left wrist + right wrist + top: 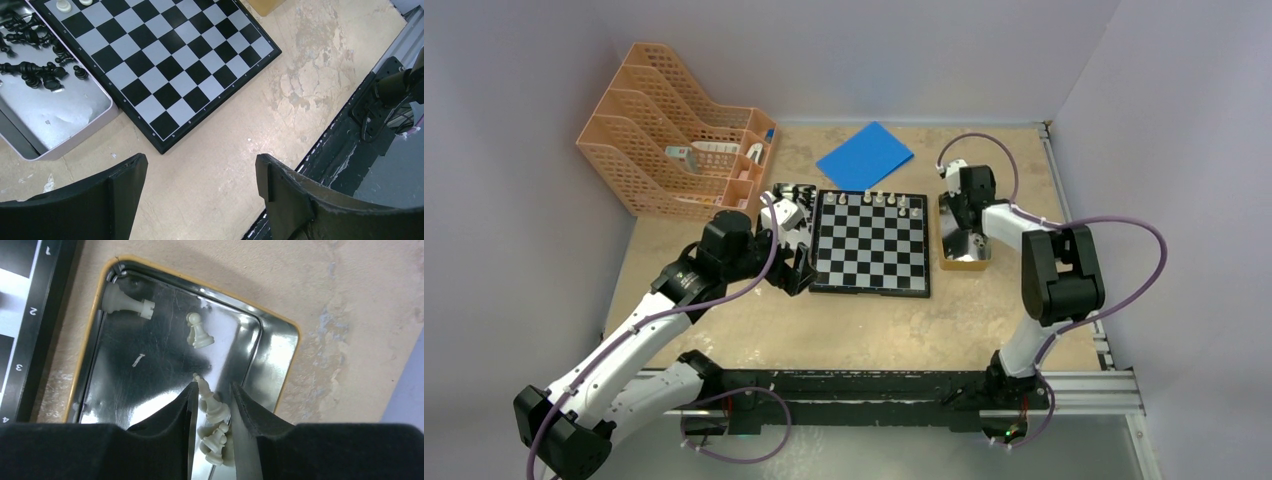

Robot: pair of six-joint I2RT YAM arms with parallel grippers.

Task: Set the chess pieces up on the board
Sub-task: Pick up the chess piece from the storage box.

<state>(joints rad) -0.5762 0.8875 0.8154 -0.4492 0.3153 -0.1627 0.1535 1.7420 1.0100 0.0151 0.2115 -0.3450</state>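
Alignment is what matters now: the right gripper [213, 390] is down inside the metal tray [280, 325] just beside the board [871, 243], and a white piece [212, 407] lies on its side between the two fingers. Its pointed top sits at the fingertips and its base runs back toward the wrist, so the long axis follows the fingers and the jaws would close across its narrow waist. The gap is slim, and I cannot tell whether the pads are pressing on it yet. A second piece [215, 440] lies just behind it and could, I judge, get dragged along. A pawn [198, 332] and a rook [127, 302] lie farther ahead in the tray. The left gripper [200, 165] hangs wide open and empty over the desk [300, 75] off the board's near corner, with the black pieces [35, 70] in their own tray at the board's left side
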